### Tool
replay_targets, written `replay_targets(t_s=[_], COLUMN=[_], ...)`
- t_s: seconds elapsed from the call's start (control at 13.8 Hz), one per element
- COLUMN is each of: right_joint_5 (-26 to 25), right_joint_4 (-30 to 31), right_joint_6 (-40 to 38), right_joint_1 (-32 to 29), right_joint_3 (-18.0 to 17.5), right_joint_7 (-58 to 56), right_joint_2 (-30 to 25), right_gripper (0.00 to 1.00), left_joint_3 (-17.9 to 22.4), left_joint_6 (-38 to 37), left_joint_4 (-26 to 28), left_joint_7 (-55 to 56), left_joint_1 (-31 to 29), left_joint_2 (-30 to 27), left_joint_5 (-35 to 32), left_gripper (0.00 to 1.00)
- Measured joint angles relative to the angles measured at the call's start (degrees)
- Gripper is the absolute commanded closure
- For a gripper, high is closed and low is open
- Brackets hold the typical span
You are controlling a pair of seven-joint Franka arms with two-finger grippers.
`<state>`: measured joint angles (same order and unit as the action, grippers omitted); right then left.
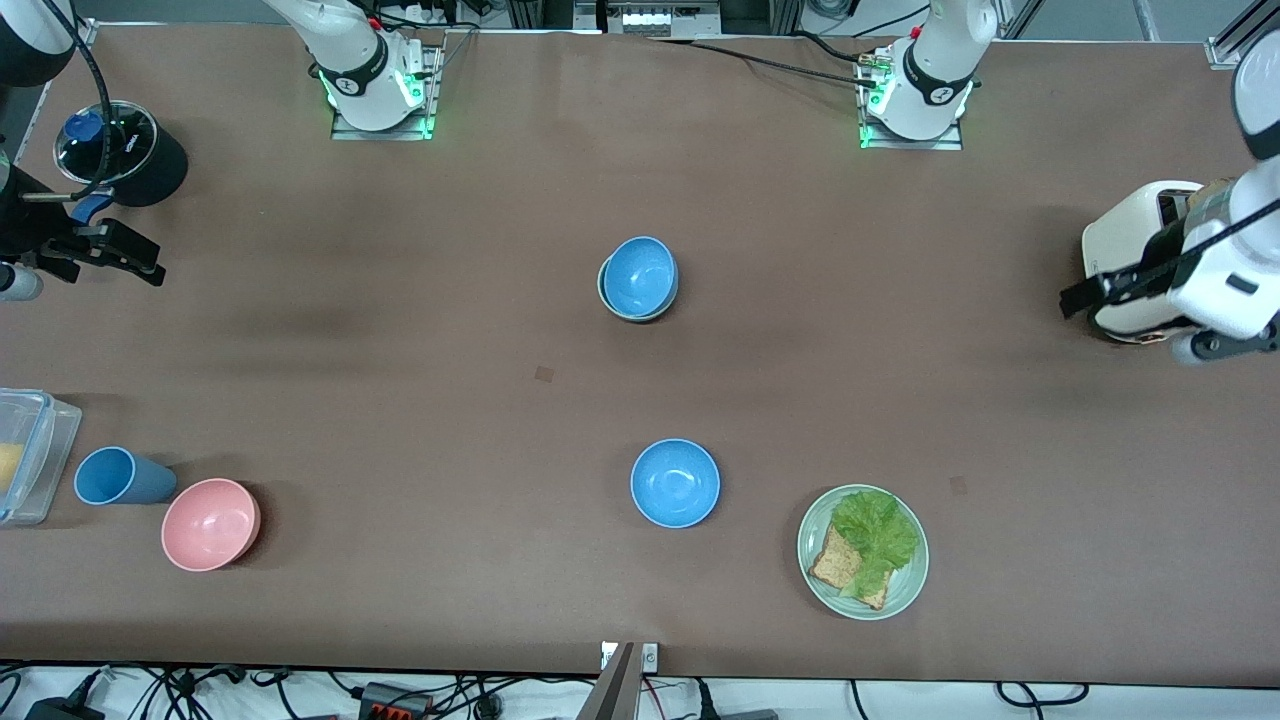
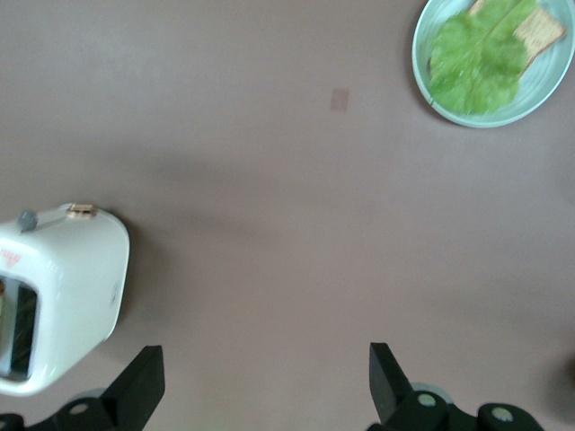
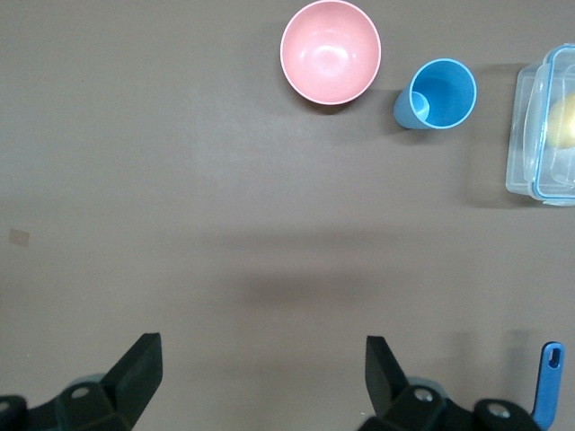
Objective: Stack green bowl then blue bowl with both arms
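Note:
A blue bowl [image 1: 640, 276] sits nested in the green bowl [image 1: 604, 292] at the table's middle; only the green rim shows. A second blue bowl [image 1: 675, 483] stands alone nearer the front camera. My left gripper [image 1: 1075, 298] is open and empty in the air beside the toaster at the left arm's end; the left wrist view shows its gripper [image 2: 267, 359] over bare table. My right gripper [image 1: 150, 265] is open and empty in the air at the right arm's end; in the right wrist view [image 3: 263, 350] it is over bare table.
A white toaster [image 1: 1130, 235] [image 2: 63, 296] stands at the left arm's end. A pale-green plate [image 1: 908, 585] [image 2: 424, 63] holds toast and lettuce. A pink bowl [image 1: 210, 523] [image 3: 331, 52], blue cup [image 1: 108, 476] [image 3: 440, 94], clear container [image 1: 35, 455] [image 3: 539, 135] and lidded black pot [image 1: 125, 150] are at the right arm's end.

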<state>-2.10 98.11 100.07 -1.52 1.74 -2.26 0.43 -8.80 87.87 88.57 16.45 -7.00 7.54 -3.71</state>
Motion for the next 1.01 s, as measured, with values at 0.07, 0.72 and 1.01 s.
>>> replay_targets(t_s=[0.07,0.72,1.01], right_joint_5=[0.0,0.0,0.0], right_joint_4=[0.0,0.05,0.07], right_joint_6=[0.0,0.04,0.06], right_joint_1=[0.0,0.0,0.0], right_joint_3=[0.0,0.0,0.0], right_joint_7=[0.0,-0.01,-0.01], right_joint_2=[0.0,0.0,0.02], right_gripper=[0.0,0.0,0.0], left_joint_3=[0.39,0.46,0.64], left_joint_6=[-1.11,-1.21,-1.19], left_joint_4=[0.19,0.5,0.51], left_joint_7=[-0.08,-2.39,-3.27], left_joint_1=[0.2,1.07,0.92], left_joint_2=[-0.89,-1.85,-1.72], left_joint_5=[0.77,3.05,4.34], left_gripper=[0.0,0.0,0.0])
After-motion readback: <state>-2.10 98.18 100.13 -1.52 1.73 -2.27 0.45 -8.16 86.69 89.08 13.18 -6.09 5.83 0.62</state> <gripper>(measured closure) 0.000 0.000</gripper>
